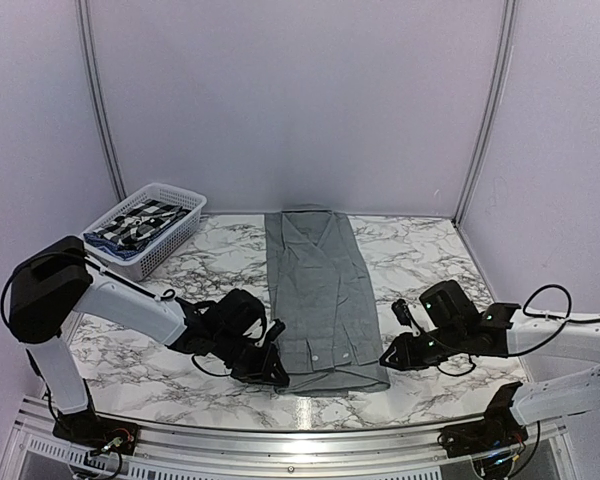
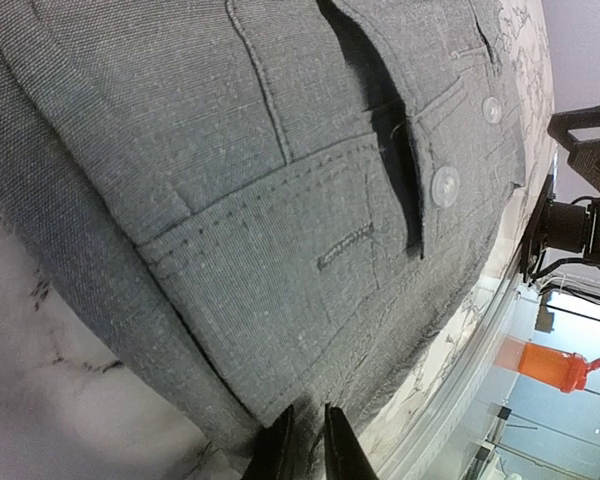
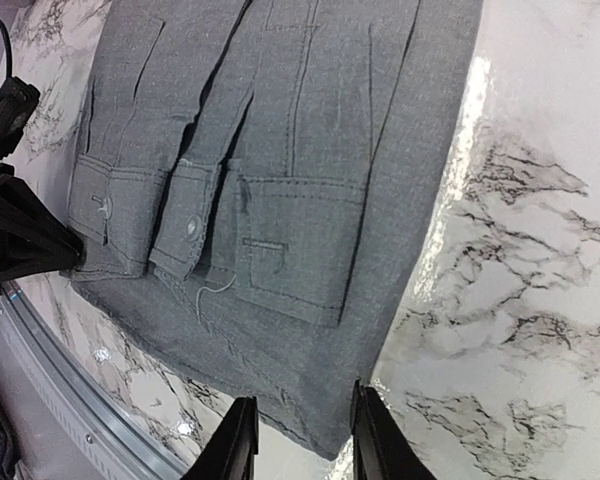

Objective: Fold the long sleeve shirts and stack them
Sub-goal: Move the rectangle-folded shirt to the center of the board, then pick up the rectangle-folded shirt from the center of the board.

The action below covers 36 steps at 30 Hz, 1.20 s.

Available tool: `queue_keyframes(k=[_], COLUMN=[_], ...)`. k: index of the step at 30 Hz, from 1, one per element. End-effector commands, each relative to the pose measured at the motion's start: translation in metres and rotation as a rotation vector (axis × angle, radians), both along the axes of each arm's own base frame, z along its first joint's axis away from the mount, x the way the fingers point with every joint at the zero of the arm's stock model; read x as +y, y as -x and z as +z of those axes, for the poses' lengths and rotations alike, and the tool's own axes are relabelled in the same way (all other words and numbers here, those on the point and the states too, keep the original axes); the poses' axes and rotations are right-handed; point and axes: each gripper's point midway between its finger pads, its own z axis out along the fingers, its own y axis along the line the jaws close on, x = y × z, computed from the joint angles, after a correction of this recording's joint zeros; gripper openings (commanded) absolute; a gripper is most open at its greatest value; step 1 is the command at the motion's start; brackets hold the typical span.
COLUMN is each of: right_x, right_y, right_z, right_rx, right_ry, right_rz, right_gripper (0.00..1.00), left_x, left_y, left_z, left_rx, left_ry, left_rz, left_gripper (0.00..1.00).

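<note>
A plain mid-grey long sleeve shirt lies on the marble table, folded into a long narrow strip with its collar at the far end. The cuffs and buttons are near the front hem. My left gripper is at the shirt's near-left corner. In the left wrist view its jaws are shut on the hem of the shirt. My right gripper is at the near-right corner. Its jaws stand open, and the corner of the shirt lies between them, unpinched.
A white slatted basket at the back left holds dark checked cloth. The table's metal front rail runs just in front of both grippers. White walls close in the back and sides.
</note>
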Motion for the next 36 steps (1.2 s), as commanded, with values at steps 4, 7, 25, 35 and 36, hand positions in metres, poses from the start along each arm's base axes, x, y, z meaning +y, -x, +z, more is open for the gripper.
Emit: queue_keyframes(k=[4,7,25,35,36], right_x=[0.007,0.01,0.025,0.031,0.031], right_y=[-0.001,0.001,0.006,0.007,0.008], right_z=[-0.003,-0.006,-0.018,-0.027,-0.029], right_rx=[0.012,0.026,0.081,0.111,0.116], right_ry=[-0.024,-0.044,-0.11,-0.13,-0.131], right_rz=[-0.005,0.002,0.035,0.047,0.047], right_gripper=[0.34,0.38,0.55,0.56,0.56], left_x=[0.075,0.073,0.074,0.056,0.056], left_y=[0.036,0.034,-0.047,-0.039,-0.038], left_z=[-0.051,-0.043,0.021,0.009,0.006], left_rx=[0.097,0.081,-0.126,-0.079,-0.074], left_ry=[-0.276,-0.259,-0.174,-0.15,-0.156], left_rz=[0.028,0.026,0.208,0.144,0.142], left_gripper=[0.12,0.12,0.33,0.37,0.37])
